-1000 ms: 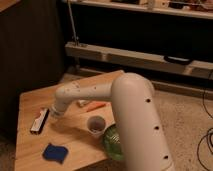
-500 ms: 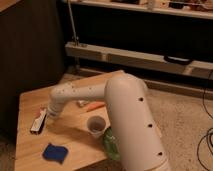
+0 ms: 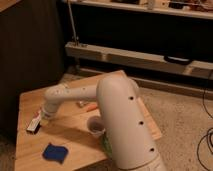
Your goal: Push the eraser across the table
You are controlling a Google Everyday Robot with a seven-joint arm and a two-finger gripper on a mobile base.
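The eraser (image 3: 34,124), a small flat block with black edges and a white face, lies near the left edge of the light wooden table (image 3: 30,102). My white arm reaches from the lower right across the tabletop. The gripper (image 3: 44,118) is at the arm's far end, low over the table and right beside the eraser's right side, seemingly touching it.
A blue soft pad (image 3: 55,152) lies near the front left. A small cup (image 3: 96,126) stands mid-table beside the arm, with an orange object (image 3: 91,107) behind it. A green object (image 3: 106,145) shows at the arm's base. Dark shelving stands behind the table.
The gripper has swept left across the table toward its left edge, and the eraser has slid left with it and turned slightly less upright in view.
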